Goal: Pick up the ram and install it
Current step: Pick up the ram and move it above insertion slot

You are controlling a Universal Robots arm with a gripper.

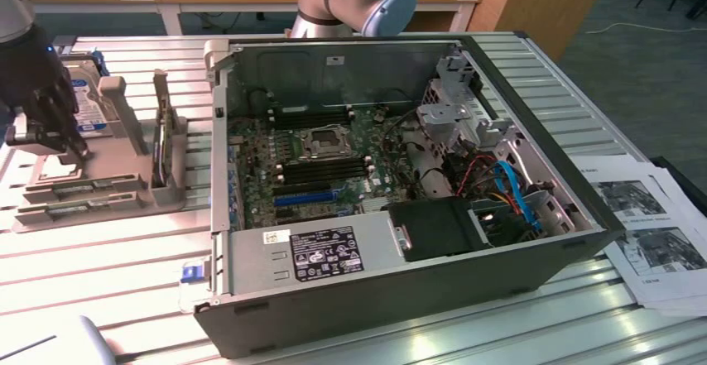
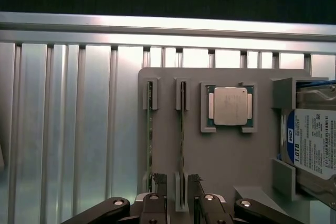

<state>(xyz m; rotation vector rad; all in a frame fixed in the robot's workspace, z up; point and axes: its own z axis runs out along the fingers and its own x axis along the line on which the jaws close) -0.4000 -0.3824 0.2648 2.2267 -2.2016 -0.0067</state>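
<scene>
The gripper (image 2: 177,184) stands partly open, straddling the ram (image 2: 182,140), which sits on edge in a slot of the grey holder tray (image 2: 231,156) and runs forward from between the fingers. Nothing is pinched yet. The grip point looks close to the stick's near end, so a closing squeeze could let the board pivot or jam in its slot. One finger (image 2: 159,184) sits just beside a second ram stick (image 2: 149,140) on the outer side, and any sideways drift could knock it. The thin edge may also slip.
</scene>
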